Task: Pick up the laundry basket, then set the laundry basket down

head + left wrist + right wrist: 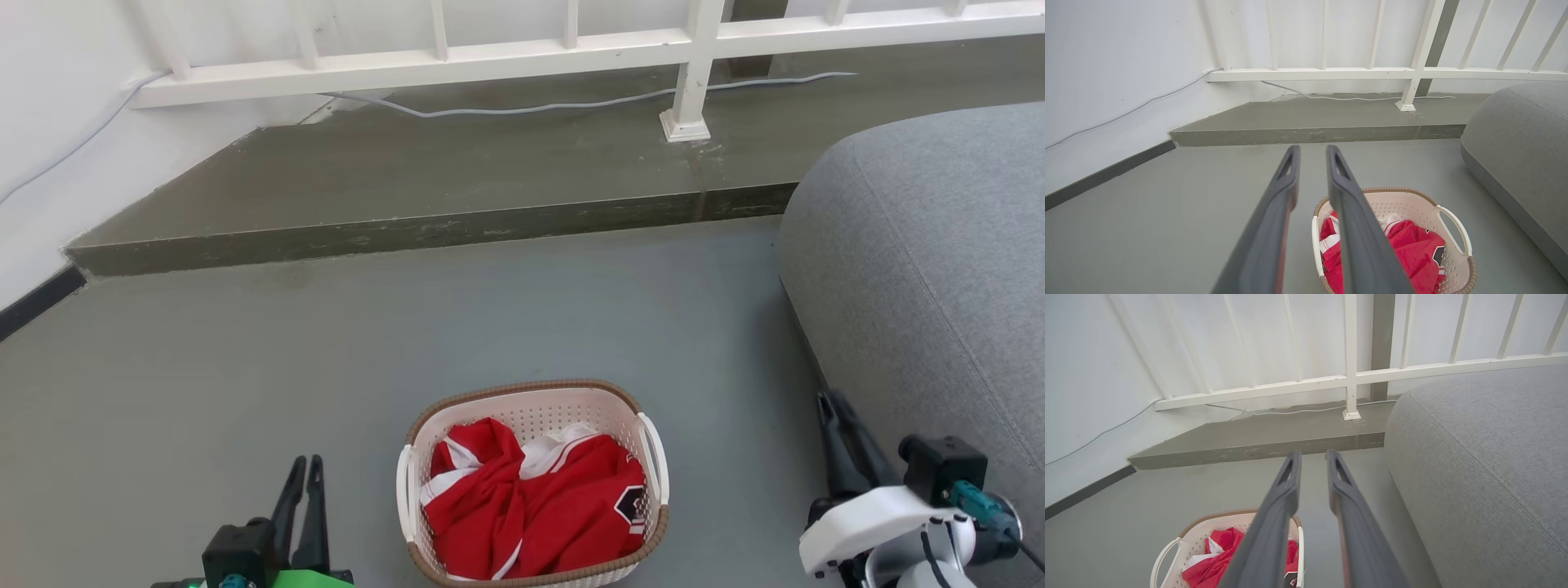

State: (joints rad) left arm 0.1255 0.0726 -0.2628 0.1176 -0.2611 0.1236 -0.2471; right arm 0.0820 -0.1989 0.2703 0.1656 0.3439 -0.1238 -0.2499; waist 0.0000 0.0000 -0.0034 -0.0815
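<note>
- Down on the grey floor [245, 367], the laundry basket [535, 408] sits upright at 6 o'clock in the head view, with a crumpled red and white shirt [539, 506] inside it.
- The left gripper [307, 462] is at 7 o'clock, well apart from the basket and touching nothing. Its two fingers stand a narrow slit apart and hold nothing.
- The right gripper [829, 398] is at 4 o'clock, just beside the edge of the grey sofa [939, 269]. Its fingers are also only slightly apart, with nothing between them.
- From the left wrist the basket lies at 5 o'clock, partly behind one finger. From the right wrist it lies at 7 o'clock.
- A raised step [424, 171] runs across at 12 o'clock, with a white railing [571, 49] and a pale cable [571, 104] on it.
</note>
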